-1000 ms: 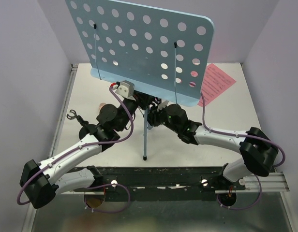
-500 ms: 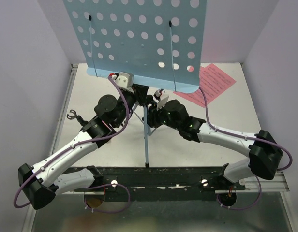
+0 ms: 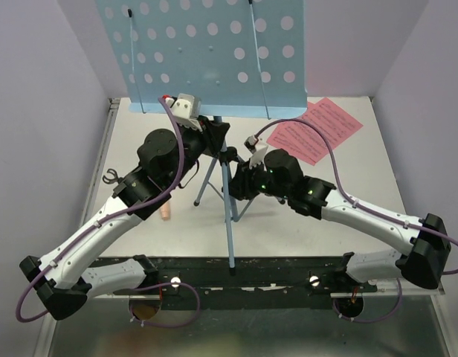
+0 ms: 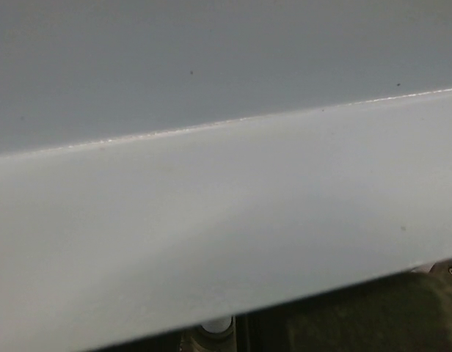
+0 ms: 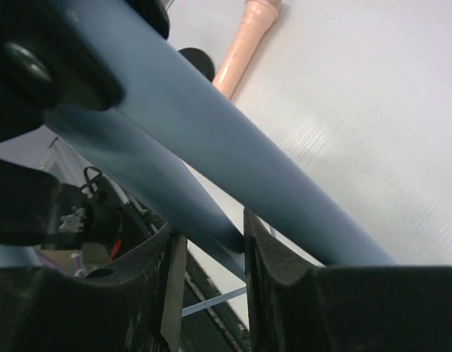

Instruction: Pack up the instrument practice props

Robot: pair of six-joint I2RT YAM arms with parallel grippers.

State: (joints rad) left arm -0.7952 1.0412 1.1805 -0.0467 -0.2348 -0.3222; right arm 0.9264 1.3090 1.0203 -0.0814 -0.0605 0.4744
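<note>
The right pincer (image 5: pixel 208 246) is clamped narrowly on a leg of the light-blue music stand (image 3: pixel 227 201). The left pincer (image 3: pixel 216 136) sits under its desk (image 3: pixel 214 44) — grip unclear. The recorder (image 3: pixel 166 213) lies on the surface (image 3: pixel 363 186) left of the stand — pink pages (image 3: pixel 318 130) back right.

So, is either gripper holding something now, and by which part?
The right gripper seems to clamp a lower tube of the stand. The left gripper is at the joint under the desk; its hold cannot be told.

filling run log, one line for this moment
phase: handling light-blue hole-dotted music stand | left gripper: at desk lip, state unclear | right gripper: shut on its leg | pink paper pages: lying loose
</note>
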